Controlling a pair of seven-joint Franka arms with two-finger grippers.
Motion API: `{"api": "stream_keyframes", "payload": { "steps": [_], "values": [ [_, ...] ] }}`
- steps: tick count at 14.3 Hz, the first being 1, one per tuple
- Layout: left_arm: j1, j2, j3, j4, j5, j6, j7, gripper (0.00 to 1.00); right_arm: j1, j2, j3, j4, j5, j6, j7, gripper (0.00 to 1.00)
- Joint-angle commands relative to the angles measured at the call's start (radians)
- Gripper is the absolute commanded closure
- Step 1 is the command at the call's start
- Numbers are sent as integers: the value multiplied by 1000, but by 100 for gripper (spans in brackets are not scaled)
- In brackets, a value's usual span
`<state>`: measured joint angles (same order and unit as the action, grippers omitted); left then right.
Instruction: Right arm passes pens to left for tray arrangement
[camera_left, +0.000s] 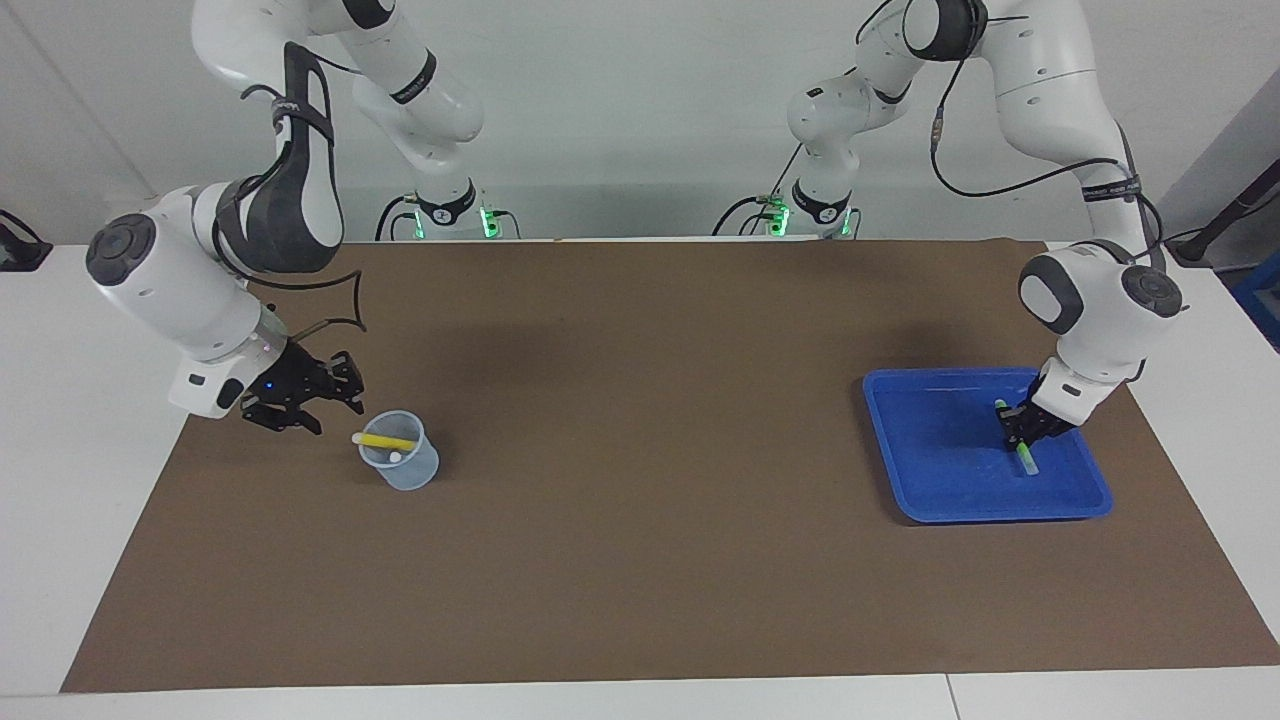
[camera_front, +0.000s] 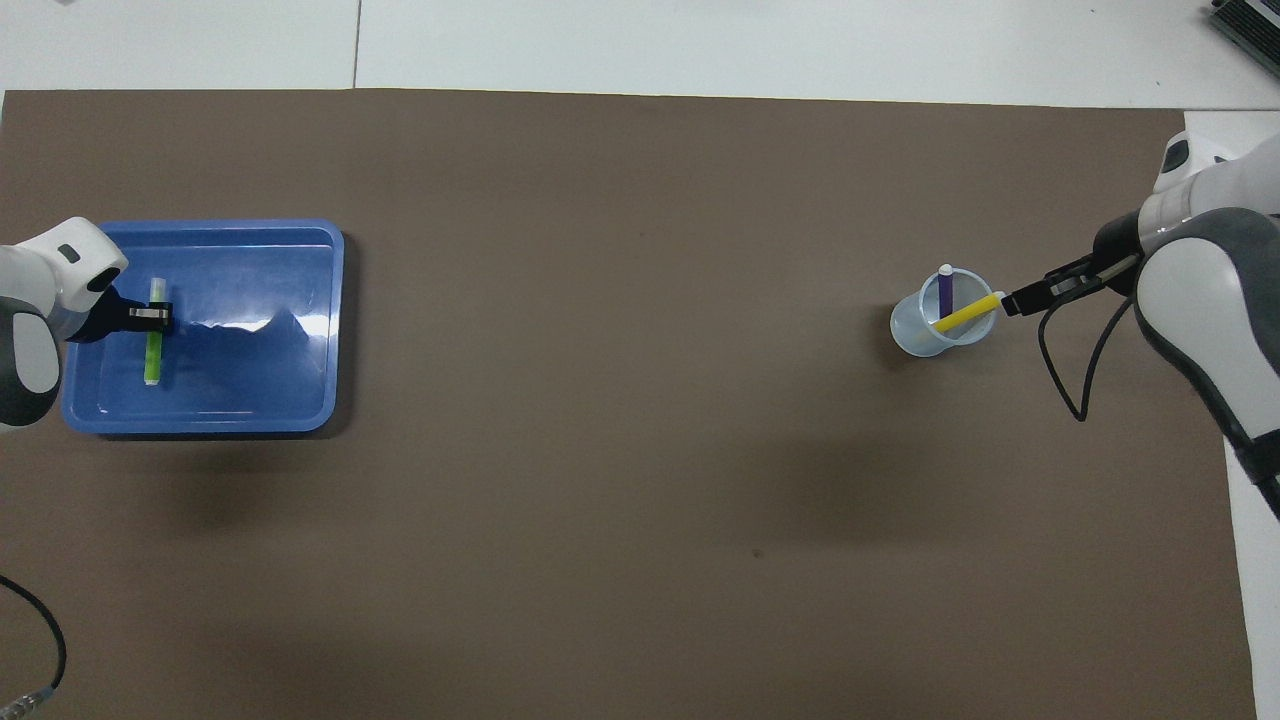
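The left end effector (camera_left: 1022, 436) is down inside the blue tray (camera_left: 940, 505), which sits on the brown mat (camera_left: 640, 560) at the left arm's end of the counter (camera_left: 60, 480). Its fingertips are closed on the green pen (camera_left: 1026, 459), gripping it nearer the end farther from the robots. In the overhead view the green pen (camera_front: 154, 340) lies lengthwise, pointing away from the robots, in the part of the tray (camera_front: 300, 425) toward the outer end of the counter. Whether the pen already rests on the tray floor cannot be told; in the facing view its free end is at or just above the floor.

The right end effector (camera_left: 325, 392) hangs well above the mat at the right arm's end of the counter, just beside the small translucent cup (camera_left: 405, 470) and on the cup's outer side. It holds nothing. Its fingers stand partly apart (how wide cannot be told exactly). In the overhead view the right end effector (camera_front: 1025, 299) sits almost at the whitish tip of the yellow pen (camera_front: 965, 314), apart from it by a small gap.

The cup (camera_front: 915, 340) holds the other two pens:
- The yellow pen (camera_left: 388, 441) leans across the cup's rim, its upper end pointing toward the right end effector.
- The purple pen (camera_front: 945, 291) stands nearly upright in the cup, whitish end up, on the side farther from the robots.

The cup and the tray are well apart, at the two ends of the mat.
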<state>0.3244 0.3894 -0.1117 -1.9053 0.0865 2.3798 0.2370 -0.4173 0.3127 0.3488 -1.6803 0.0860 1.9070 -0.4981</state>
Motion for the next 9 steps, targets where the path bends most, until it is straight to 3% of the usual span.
{"api": "stream_keyframes", "payload": {
  "steps": [1, 3, 5, 6, 7, 9],
  "values": [
    [28, -3, 0, -1, 45, 2, 1, 100, -34, 25, 16, -7, 37, 21, -43, 41],
    [27, -3, 0, -9, 45, 7, -1, 100, -34, 35, 16, -1, 37, 26, -45, 43],
    [18, -6, -2, -18, 45, 7, -10, 86, -34, 48, 16, 4, 37, 41, -45, 46],
    [18, -6, -2, -20, 45, 7, -12, 68, -29, 49, 16, 5, 37, 49, -43, 48],
    [16, -6, -2, -20, 45, 9, -15, 32, -23, 49, 16, 5, 37, 50, -42, 50],
    [15, -4, -2, -17, 45, 18, -15, 25, -21, 61, 18, 7, 52, 59, -40, 53]
  ]
}}
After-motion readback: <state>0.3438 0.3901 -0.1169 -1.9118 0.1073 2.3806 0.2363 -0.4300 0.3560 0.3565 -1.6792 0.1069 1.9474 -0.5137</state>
